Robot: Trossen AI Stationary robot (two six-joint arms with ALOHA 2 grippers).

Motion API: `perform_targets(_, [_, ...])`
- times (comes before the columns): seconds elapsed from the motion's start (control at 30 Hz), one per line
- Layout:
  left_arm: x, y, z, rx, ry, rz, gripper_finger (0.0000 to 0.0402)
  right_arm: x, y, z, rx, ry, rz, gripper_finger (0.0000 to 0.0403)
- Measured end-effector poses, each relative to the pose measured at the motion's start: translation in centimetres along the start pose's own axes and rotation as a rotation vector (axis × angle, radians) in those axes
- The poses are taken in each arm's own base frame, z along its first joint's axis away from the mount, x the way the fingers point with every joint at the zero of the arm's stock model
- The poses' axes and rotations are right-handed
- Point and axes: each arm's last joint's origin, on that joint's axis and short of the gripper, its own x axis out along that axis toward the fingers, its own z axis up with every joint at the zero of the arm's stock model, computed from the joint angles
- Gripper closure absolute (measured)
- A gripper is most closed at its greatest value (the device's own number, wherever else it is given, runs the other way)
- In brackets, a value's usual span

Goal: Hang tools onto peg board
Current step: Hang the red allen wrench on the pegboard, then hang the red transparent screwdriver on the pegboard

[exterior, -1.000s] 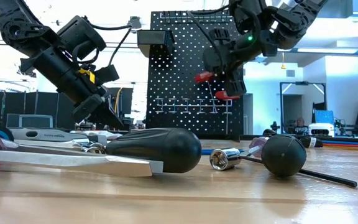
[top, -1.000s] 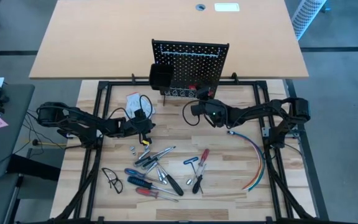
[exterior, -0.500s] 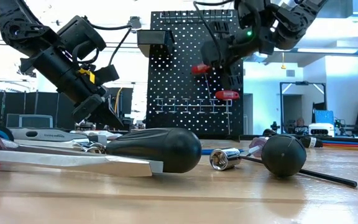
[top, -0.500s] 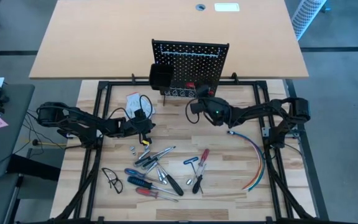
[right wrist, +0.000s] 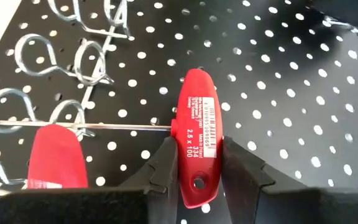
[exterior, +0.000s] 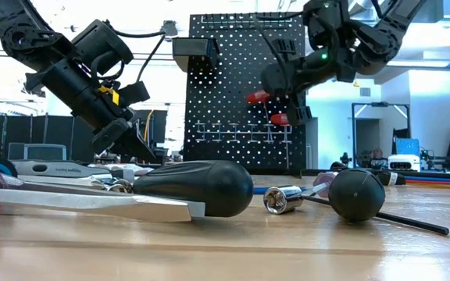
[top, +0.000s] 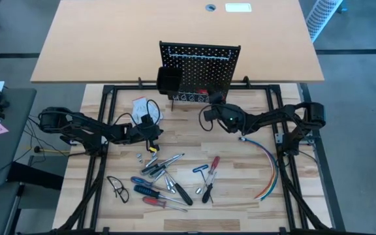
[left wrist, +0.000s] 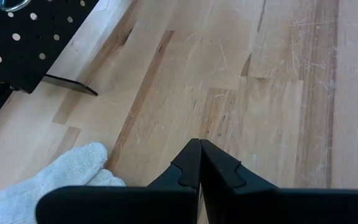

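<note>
Right gripper (right wrist: 194, 163) grasps the red T-handle key (right wrist: 197, 143), frame centre; feed its shaft level through the wire loops (right wrist: 61, 68) upper left. Left gripper (left wrist: 200, 163) clenched, empty.

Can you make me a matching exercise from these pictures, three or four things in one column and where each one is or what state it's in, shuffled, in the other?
Things:
1. left gripper
2. right gripper
3. glove
4. goggles

States or places:
A. beside the closed fingers, on the table
B. shut, empty, above bare wood
C. near the table's front left corner
D. gripping a red T-handle key at the peg board

Pairs: 1-B, 2-D, 3-A, 4-C
</note>
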Motion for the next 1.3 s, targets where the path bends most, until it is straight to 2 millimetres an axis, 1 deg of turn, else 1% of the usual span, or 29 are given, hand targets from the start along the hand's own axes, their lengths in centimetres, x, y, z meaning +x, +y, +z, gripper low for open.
perform_targets(0.23, [0.0,0.0,0.0,0.0,0.0,0.0,0.0402,-0.2,0.5,-0.2,0.002,-0.001,0.004,0.0308])
perform_targets(0.3, [0.0,0.0,0.0,0.0,0.0,0.0,0.0402,-0.2,0.6,-0.2,0.027,-0.002,0.01,0.0304])
perform_targets(0.43, [0.0,0.0,0.0,0.0,0.0,0.0,0.0401,-0.2,0.8,-0.2,0.085,0.0,0.023,0.027])
perform_targets(0.57, [0.0,0.0,0.0,0.0,0.0,0.0,0.0402,-0.1,1.0,-0.3,0.077,0.004,0.035,0.0233])
perform_targets(0.83, [0.0,0.0,0.0,0.0,0.0,0.0,0.0401,-0.3,0.9,-0.1,0.073,0.0,0.033,0.0181])
perform_targets(1.0, [0.0,0.0,0.0,0.0,0.0,0.0,0.0402,-0.3,-0.2,0.4,0.091,0.04,0.011,0.0155])
perform_targets(1.13, [0.0,0.0,0.0,0.0,0.0,0.0,0.0401,-0.6,-1.3,0.9,0.072,0.108,-0.003,0.0153])
perform_targets(1.2, [0.0,0.0,0.0,0.0,0.001,0.0,0.0401,-1.0,-1.8,1.2,0.083,0.13,-0.01,0.0154])
perform_targets(1.3, [0.0,0.0,0.0,0.0,0.0,0.0,0.0401,-2.2,-2.6,1.5,0.114,0.158,-0.024,0.0154])
